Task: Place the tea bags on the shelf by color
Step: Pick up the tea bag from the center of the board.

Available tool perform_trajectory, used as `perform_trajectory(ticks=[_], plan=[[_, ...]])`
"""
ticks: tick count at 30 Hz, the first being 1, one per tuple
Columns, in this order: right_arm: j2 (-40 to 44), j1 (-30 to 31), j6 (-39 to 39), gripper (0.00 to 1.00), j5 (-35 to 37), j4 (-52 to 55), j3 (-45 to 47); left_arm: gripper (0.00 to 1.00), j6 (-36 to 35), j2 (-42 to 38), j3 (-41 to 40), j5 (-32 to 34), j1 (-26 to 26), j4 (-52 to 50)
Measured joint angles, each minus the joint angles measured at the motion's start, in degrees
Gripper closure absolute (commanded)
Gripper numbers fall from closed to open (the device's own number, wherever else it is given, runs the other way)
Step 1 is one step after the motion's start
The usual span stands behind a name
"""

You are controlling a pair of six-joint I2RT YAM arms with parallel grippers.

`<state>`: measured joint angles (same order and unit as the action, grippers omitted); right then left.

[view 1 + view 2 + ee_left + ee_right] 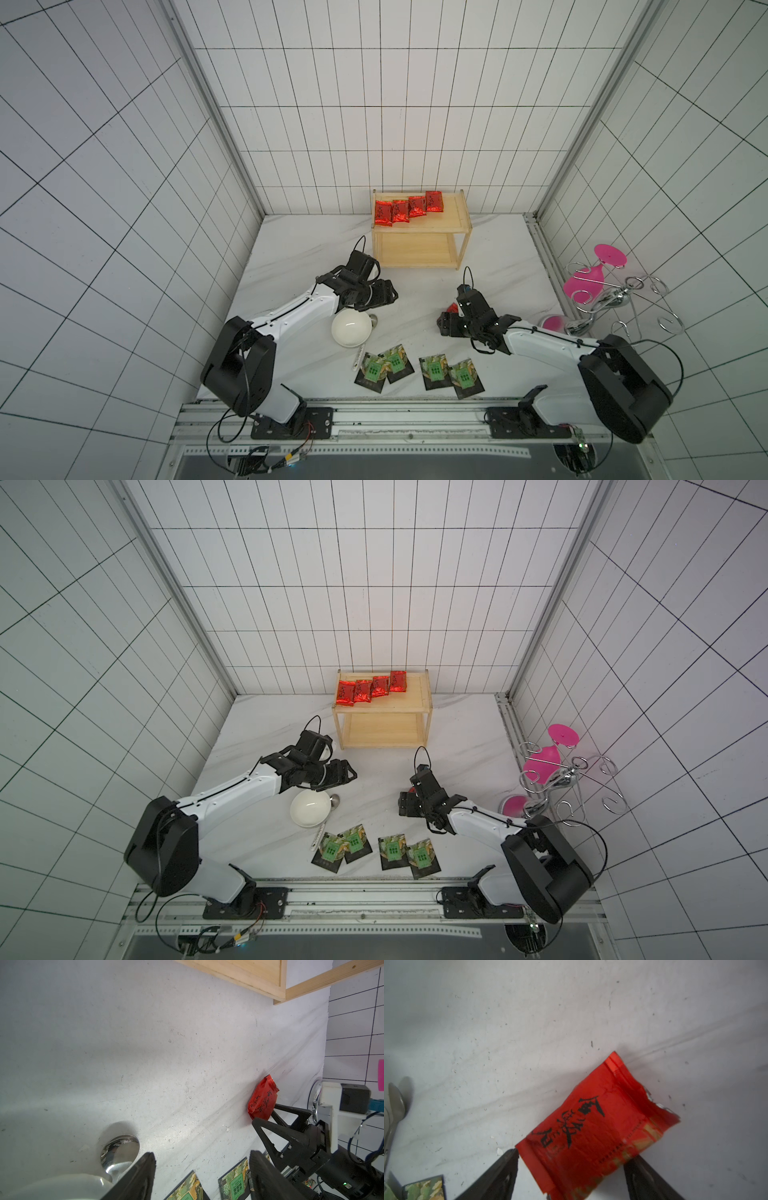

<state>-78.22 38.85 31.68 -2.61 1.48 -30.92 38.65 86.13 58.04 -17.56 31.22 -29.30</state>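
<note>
The loose red sachet [591,1126] lies on the counter [299,257] in front of the shelf [455,218], near its right front post but apart from it. Its long axis slants across the right pincer [571,1156]: one short sealed end sits between the two fingers, and the crinkled end points away. That pincer is spread wide and not clamped, a fingertip at each side of the sachet's near end (touching or just clear, I cannot tell). The left pincer [202,1156], off the shelf's left front corner, is likewise released and holds nothing. Dark brush script along the sachet reads 金骏眉. Four red sachets [409,207] lie in a row on the shelf's top board, long axes front to back. Four black packets [434,370], green-labelled in Chinese characters, lie flat well in front of the shelf.
</note>
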Motion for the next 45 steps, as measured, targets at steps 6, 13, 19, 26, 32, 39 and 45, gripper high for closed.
perform_trajectory(ticks=[6,13,19,26,32,39,45], plan=[[-1.46,-2.51,-0.2,0.14,-3.3,-1.49,-1.18,0.26,0.35,0.0,0.0,-0.22,-0.22,0.46],[-4.46,-2.86,0.02,0.26,-7.58,-3.65,-3.28,0.28,0.76,0.07,-0.76,-1.57,-0.26,2.1],[-6.21,-2.84,0.04,0.33,-11.32,-5.79,-4.28,0.31,0.76,2.75,-1.07,-6.16,0.33,4.46],[3.17,-3.52,-1.18,0.49,-11.52,-3.74,-4.13,0.32,-1.42,8.85,0.2,-12.35,5.51,6.05],[11.1,-3.65,-0.76,0.74,-12.17,-6.03,0.48,0.34,-1.64,15.19,4.2,-14.95,6.23,8.5],[11.15,-3.65,1.33,0.9,-14.23,-7.76,5.68,0.36,-2.25,19.71,7.15,-15.72,6.23,9.46],[11.15,-3.65,2.03,0.93,-15.3,-10.34,8.46,0.37,-2.89,22.18,9.05,-16.22,6.23,10.34]])
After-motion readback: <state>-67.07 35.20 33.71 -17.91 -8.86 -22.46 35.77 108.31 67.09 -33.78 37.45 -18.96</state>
